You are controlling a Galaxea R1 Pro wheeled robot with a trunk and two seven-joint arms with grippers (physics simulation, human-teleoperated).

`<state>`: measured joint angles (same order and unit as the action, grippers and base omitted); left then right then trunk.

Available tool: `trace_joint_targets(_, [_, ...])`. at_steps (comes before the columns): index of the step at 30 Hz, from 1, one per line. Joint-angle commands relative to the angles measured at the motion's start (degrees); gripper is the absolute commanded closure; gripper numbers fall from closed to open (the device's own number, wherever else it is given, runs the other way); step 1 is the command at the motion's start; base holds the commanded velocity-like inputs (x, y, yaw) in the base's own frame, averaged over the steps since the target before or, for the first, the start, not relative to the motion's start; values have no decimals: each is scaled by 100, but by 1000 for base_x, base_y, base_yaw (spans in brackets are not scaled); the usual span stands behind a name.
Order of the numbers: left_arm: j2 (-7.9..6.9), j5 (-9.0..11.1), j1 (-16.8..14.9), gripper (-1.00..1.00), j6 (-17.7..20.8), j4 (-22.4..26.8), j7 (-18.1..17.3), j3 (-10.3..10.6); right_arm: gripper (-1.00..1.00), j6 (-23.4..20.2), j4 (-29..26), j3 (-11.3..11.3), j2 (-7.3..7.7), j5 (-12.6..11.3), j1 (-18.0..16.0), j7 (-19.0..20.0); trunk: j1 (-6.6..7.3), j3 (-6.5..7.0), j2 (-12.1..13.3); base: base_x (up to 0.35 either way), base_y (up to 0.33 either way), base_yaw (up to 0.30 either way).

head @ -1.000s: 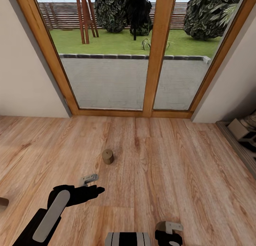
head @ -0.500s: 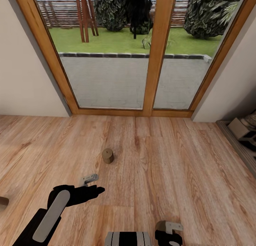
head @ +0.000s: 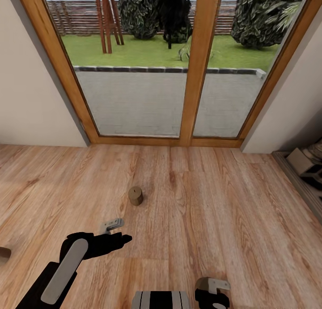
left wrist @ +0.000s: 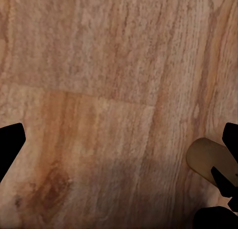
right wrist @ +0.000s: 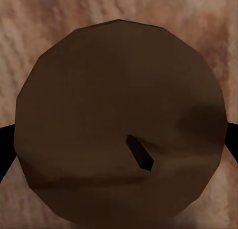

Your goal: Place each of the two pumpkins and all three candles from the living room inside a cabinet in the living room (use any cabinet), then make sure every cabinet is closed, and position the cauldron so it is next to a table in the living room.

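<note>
Change is none over the last second: your right gripper (head: 213, 287) stays pinching one candle (right wrist: 119, 124), while the left gripper (head: 118, 232) hangs spread. Second candle (head: 135, 196) waits ahead on the floor (head: 214, 201), not yet collected.

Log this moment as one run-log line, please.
left gripper: open, over bare floor | right gripper: state unclear, candle top close below | second candle: upright, ahead near glass door
</note>
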<state>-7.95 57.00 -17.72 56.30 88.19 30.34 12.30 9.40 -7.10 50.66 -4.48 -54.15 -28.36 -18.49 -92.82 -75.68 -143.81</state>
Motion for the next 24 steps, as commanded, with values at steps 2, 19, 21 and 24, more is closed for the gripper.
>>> trace_joint_targets(2, [-5,62,-4,-100,3,5,60,9,100,23,-2,49,0,-60,-2,-19,1,-4,-2,0,0,0])
trace_joint_targets(19, [-5,66,-4,-100,3,5,60,10,100,27,-2,49,0,-60,-2,-22,6,40,1,0,0,0])
trace_joint_targets(21, [-5,66,-4,-100,3,5,63,9,100,27,-2,49,0,-60,-2,-23,11,85,4,0,0,0])
trace_joint_targets(24, [-5,66,-4,-100,3,5,66,17,100,27,-2,49,0,-60,-2,-23,19,151,8,0,0,0])
